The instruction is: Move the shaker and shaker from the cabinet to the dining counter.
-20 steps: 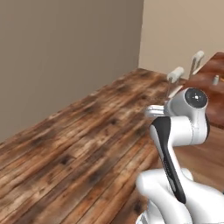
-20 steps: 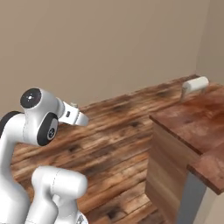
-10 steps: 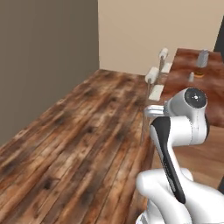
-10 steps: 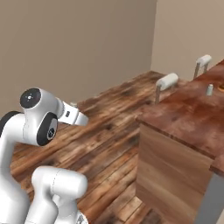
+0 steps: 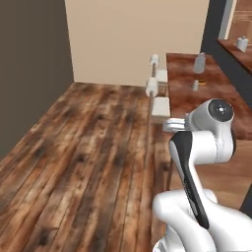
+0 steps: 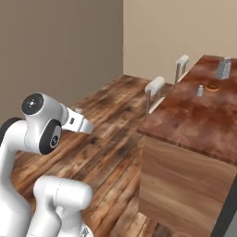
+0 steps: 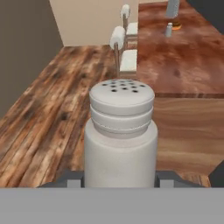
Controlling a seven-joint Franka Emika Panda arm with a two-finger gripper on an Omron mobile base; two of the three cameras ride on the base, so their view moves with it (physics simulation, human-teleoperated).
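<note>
The hand [image 7: 119, 177] is clamped on a shaker [image 7: 120, 135], its two dark fingers [image 7: 70, 178] pressed against the light-grey body low on either side. In the hand view the held shaker stands upright, its rounded cap with small dark holes on top.

Past the hand, ahead of it and to its right, lies the dining counter [image 7: 175, 61] with its glossy reddish-brown top. Its near edge is well apart from the hand, and its plain wooden side panel drops below that edge. Far down the counter from the hand stands the second shaker [image 7: 169, 29], small and upright, on the wood. Just beyond it sits a round brown donut [image 7: 176, 25], and behind that a taller grey box grater [image 7: 172, 8], cut off by the top of the hand view.

Along the counter's left edge, ahead of the hand, stand cream-cushioned stools [image 7: 119, 37], one behind the other, with wooden legs and rounded backs.

Below and to the left of the hand stretches a dark plank floor [image 7: 48, 109], running up to a beige wall [image 7: 87, 19] ahead and a darker brown-grey wall [image 7: 22, 48] on the left.

In the left base view, far beyond the counter, a small pale object [image 5: 241, 43] stands on another wooden surface; what it is cannot be told
</note>
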